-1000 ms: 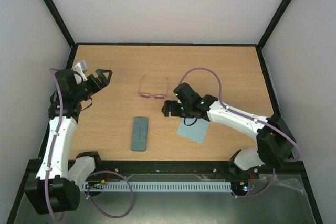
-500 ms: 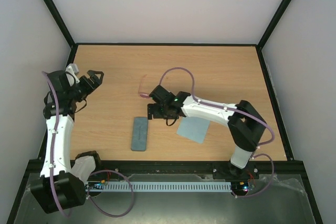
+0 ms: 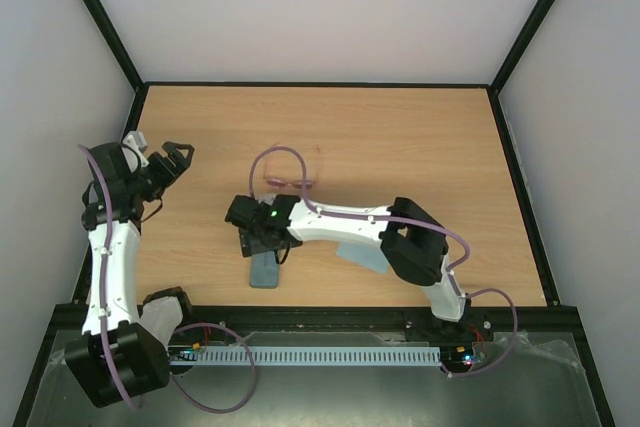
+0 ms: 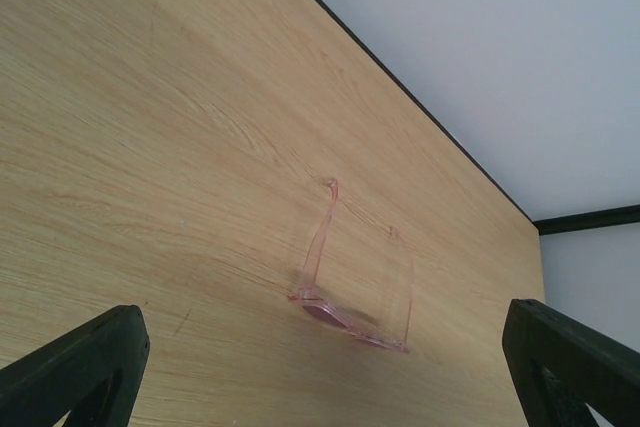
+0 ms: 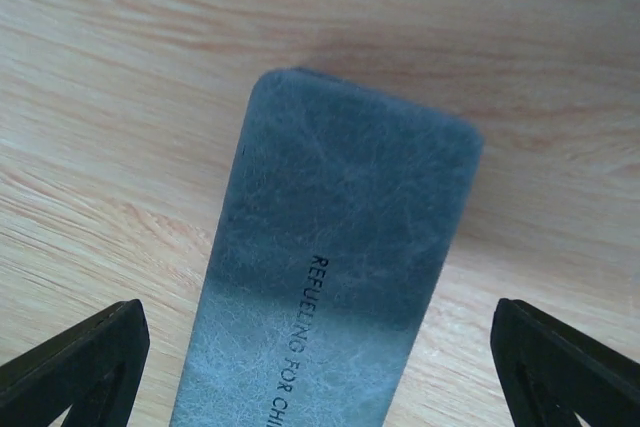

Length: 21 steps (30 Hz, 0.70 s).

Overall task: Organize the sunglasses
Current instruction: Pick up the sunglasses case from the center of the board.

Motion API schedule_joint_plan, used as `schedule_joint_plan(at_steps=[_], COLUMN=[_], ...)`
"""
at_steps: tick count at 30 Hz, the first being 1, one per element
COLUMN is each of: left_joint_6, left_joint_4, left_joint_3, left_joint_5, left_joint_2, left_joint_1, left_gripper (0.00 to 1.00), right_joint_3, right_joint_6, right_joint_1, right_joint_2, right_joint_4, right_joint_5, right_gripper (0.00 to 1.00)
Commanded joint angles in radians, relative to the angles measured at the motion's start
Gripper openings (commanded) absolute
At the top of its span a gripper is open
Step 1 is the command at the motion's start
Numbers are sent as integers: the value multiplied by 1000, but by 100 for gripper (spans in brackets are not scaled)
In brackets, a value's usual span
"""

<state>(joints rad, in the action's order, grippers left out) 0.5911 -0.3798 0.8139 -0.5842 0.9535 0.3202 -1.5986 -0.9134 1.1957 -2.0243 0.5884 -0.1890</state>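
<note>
Grey-blue and closed as far as shows, the case [image 5: 335,277] lies flat near the table's [image 3: 430,137] front edge. The right gripper [image 3: 262,245] hangs over its far end with its fingers spread wider than the case. The step in hand looks like taking or opening the case before anything goes in. The next move would be a straight drop and a squeeze across its narrow width, kept low so it does not skid toward the front rim. The sunglasses [image 4: 355,282] sit untouched mid-table with their arms unfolded, just beyond the right forearm. A cable [image 3: 270,157] loops above them in the top view. The left gripper [image 3: 170,162] is also spread and holds nothing. It waits by the left edge with bare wood between it and the sunglasses. The cloth [image 3: 368,257] lies mostly under the right arm.
</note>
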Motion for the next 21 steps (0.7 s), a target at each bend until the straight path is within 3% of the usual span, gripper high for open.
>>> schedule_joint_plan(at_steps=[1,12,21], left_joint_6=[-13,-54,-48], left_joint_4=[-4,-15,2], left_joint_3=[-30,-61,-79], left_joint_5=[-26,-51,-69], left_joint_2=[-28,-29,-30], left_joint_1=[9,26,26], left_gripper=[100,100,100], right_joint_3=[-62,-126,-121], right_joint_6=[-61,-108,-115], right_joint_1=[36,64,64], right_joint_2=[-60,-146,-160], right_joint_4=[173,208,205], right_joint_5=[-70,-79,-68], right_gripper=[94,94,82])
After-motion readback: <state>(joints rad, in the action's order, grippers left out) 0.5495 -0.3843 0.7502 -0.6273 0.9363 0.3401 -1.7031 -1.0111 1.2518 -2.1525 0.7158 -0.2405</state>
